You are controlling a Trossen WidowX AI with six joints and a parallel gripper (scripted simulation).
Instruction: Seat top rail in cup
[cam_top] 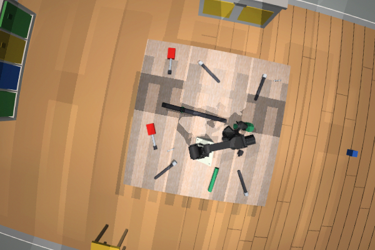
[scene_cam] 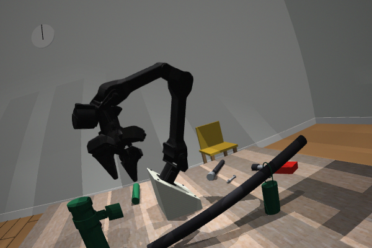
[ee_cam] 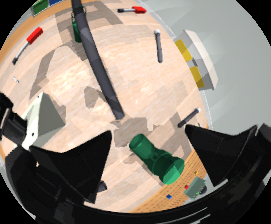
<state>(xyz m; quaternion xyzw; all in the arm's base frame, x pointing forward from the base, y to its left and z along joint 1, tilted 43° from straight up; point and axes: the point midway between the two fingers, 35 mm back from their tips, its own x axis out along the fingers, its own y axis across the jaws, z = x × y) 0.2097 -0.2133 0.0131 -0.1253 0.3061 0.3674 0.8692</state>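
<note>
The long black rail passes through the wire loop above the short green post and slopes down from there toward the big post. The big green post stands upright. Its rail-end cup sticks out sideways on the band near the post cap, facing roughly toward the rail. The rail's near end lies short of the cup, with a gap between them. My gripper is open and empty, pointing down above the cup and big post, clear of the rail.
The arm's pale wedge base stands beside the rail. A green rod, a small black block, two red-ended tools and several dark pegs with light ends lie around on the table.
</note>
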